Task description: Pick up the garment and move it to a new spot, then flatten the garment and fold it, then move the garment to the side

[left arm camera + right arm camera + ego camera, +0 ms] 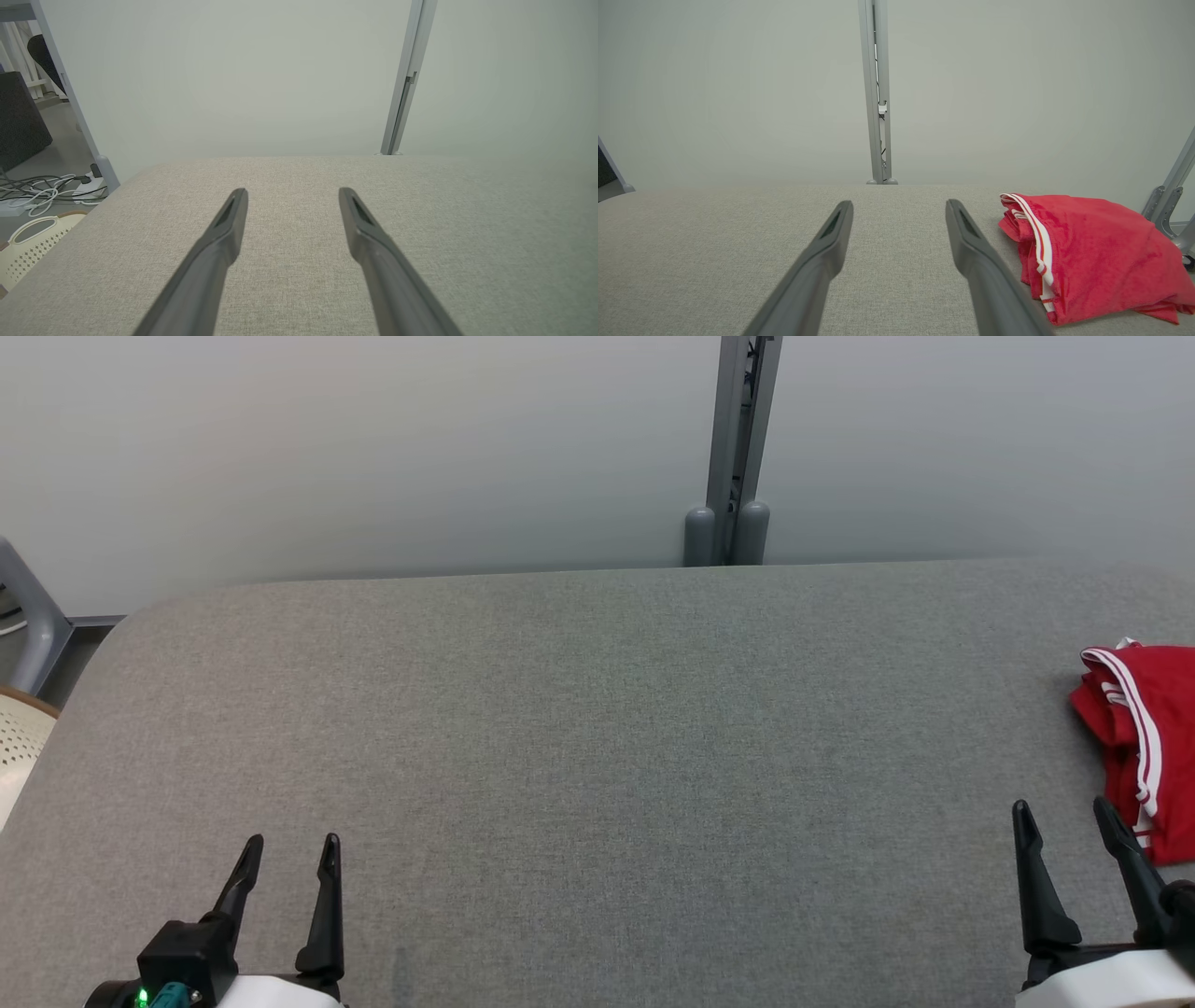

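Two grippers, both w/ fingers spread apart & nothing between them: left gripper point(292, 845) low at the near-left of the table point(597, 709), right gripper point(1063, 807) at the near-right. Neither touches cloth.

Garment point(1144, 737), red w/ white stripes, lies in a layered bundle at the right side of the table, just beside the right gripper's outer finger. In head view it runs past the frame edge, so its full extent can't be told there. Right wrist view shows a thick, loosely stacked heap, striped edges toward the gripper, top rumpled rather than crisp.

Stage is ambiguous imo: fits a heap waiting to be picked up, and equally a roughly folded piece already parked at the side.

Risks, as a judgement:
- Right finger sits so close that any sideways swing could snag a hem & drag the layers open.
- Cloth looks soft & limp, so a pinch on the top layer alone would prob. lift 1 ply & let the rest spill.
- Bundle lies toward the table's right end, so an outward push may tip it off. How near that edge is, can't tell.
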Controlling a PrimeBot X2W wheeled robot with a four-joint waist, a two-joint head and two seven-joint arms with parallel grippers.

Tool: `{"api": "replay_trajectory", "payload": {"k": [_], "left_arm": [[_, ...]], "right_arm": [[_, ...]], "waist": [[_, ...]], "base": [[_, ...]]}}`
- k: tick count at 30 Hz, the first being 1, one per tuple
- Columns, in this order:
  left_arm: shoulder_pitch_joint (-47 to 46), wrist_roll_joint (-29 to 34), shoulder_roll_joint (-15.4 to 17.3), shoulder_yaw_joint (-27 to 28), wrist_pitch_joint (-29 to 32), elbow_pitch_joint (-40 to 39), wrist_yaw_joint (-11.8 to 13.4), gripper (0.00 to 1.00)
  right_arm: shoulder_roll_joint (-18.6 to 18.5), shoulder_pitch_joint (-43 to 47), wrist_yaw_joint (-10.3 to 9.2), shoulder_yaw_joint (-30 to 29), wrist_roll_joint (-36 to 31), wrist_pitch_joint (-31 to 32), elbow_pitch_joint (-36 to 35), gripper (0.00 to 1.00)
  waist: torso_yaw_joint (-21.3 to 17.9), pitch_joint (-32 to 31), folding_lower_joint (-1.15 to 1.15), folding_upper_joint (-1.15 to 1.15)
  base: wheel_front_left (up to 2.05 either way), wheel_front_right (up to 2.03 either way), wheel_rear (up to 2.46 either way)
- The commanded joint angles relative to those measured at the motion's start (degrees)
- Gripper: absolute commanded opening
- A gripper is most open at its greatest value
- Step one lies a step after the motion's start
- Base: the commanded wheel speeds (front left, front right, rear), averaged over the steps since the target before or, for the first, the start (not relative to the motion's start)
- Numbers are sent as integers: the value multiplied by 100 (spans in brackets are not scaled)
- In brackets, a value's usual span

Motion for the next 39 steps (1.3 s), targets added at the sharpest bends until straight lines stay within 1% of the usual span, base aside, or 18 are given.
{"api": "replay_trajectory", "payload": {"k": [1,22,23,26,29,30,39], "left_arm": [[0,-26,40,18,-15,11,30,100],[12,-100,96,-9,10,21,94,100],[1,-98,55,-17,11,10,59,0],[67,-127,-51,-55,30,146,44,0],[32,-422,-100,24,101,151,-26,0],[2,-617,-129,79,151,165,-74,0],[-140,-1423,-255,306,358,249,-284,0]], "right_arm": [[-12,24,1,-13,24,-28,-1,100],[-11,76,1,-3,123,-16,17,100],[0,27,0,1,93,-3,11,0],[59,58,0,7,118,7,179,0],[56,-16,0,-4,477,67,258,0],[54,-54,0,-4,713,101,297,0],[44,-202,0,4,1695,229,448,0]], "waist": [[2,1,0,0],[-41,-4,0,0],[-41,-4,0,0],[-42,-3,0,0],[-40,-1,0,0],[-38,1,0,0],[-31,8,0,0]], "base": [[0,0,0],[0,0,0],[0,0,0],[0,0,0],[0,0,0],[0,0,0],[0,0,0]]}}
